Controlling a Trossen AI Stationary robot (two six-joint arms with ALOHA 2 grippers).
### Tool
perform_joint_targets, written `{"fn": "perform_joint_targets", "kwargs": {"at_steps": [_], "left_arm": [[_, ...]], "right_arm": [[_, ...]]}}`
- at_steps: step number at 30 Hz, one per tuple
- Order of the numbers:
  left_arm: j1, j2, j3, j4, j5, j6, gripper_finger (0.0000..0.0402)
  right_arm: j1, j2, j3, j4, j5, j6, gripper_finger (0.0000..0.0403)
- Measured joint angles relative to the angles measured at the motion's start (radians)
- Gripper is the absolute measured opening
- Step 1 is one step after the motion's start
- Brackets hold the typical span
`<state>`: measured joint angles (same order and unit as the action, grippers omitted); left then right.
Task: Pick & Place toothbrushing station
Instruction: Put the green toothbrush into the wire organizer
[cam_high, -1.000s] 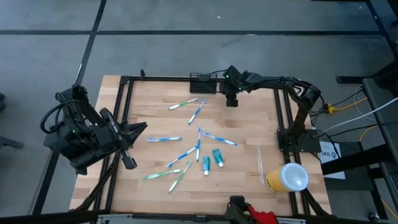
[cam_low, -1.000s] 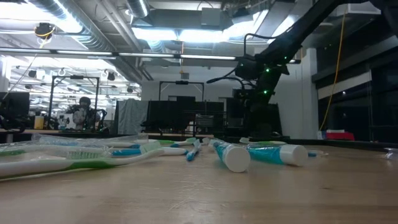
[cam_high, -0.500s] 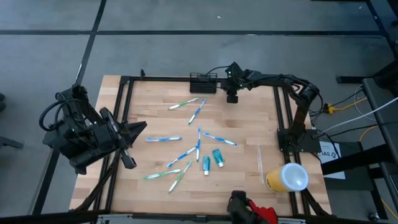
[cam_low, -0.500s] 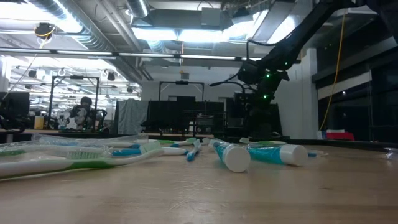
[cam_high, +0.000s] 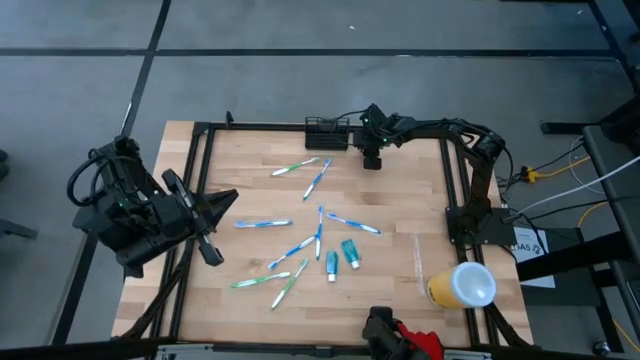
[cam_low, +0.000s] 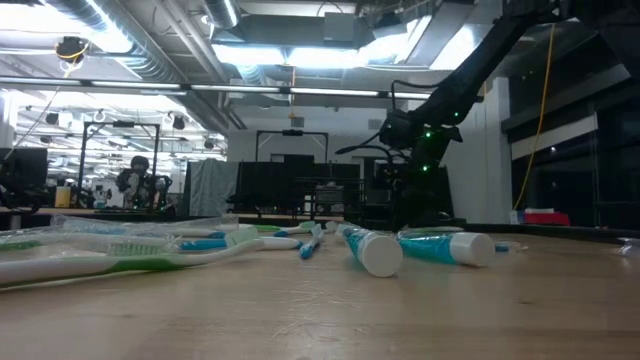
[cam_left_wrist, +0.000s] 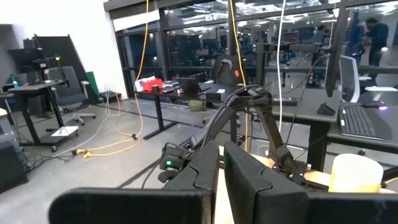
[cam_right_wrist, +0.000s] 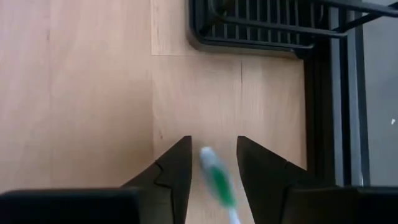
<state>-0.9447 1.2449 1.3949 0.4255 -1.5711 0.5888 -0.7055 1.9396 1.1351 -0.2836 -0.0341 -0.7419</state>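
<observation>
The toothbrushing station, a low black wire-mesh holder, stands on the table at its far edge; it also shows in the right wrist view. My right gripper hangs just to the right of it, slanting down, close over the wood, fingers apart. A blurred white-and-green toothbrush end shows between those fingers. My left gripper is raised over the table's left edge, pointing level, shut on nothing. My right gripper's fingers stand on either side of the toothbrush end, with a gap showing on each side. Whether the brush is touched farther back between them, I cannot tell.
Several blue and green toothbrushes and two teal toothpaste tubes lie scattered on the middle of the table. A yellow cup with a white lid stands on the table at its right edge, toward the near right corner. A black frame runs along the table's edges.
My right gripper has sunk a little toward the table beside the holder, keeping its slant and its fingers apart.
</observation>
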Motion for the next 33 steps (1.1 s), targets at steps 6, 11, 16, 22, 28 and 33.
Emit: {"fn": "perform_joint_targets", "kwargs": {"at_steps": [6,11,16,22,28,33], "left_arm": [[0.0,0.0,0.0,0.004,0.0,0.008,0.002],[0.0,0.0,0.0,0.006,0.0,0.008,0.002],[0.0,0.0,0.0,0.006,0.0,0.008,0.002],[-0.001,0.0,0.0,0.006,0.0,0.008,0.002],[-0.011,0.0,0.0,0.006,0.0,0.019,0.002],[-0.027,0.0,0.0,0.008,0.0,0.056,0.002]], "right_arm": [[-0.001,0.0,0.0,-0.007,0.023,-0.026,0.0057],[-0.001,0.0,0.0,-0.012,0.02,-0.018,0.0016],[0.004,-0.014,0.0,-0.019,0.002,0.021,0.001],[0.028,-0.061,0.0,-0.011,-0.041,0.088,0.0005],[0.039,-0.159,0.0,0.005,-0.136,0.222,0.0003],[0.047,-0.284,0.0,0.068,-0.242,0.354,0.0003]]}}
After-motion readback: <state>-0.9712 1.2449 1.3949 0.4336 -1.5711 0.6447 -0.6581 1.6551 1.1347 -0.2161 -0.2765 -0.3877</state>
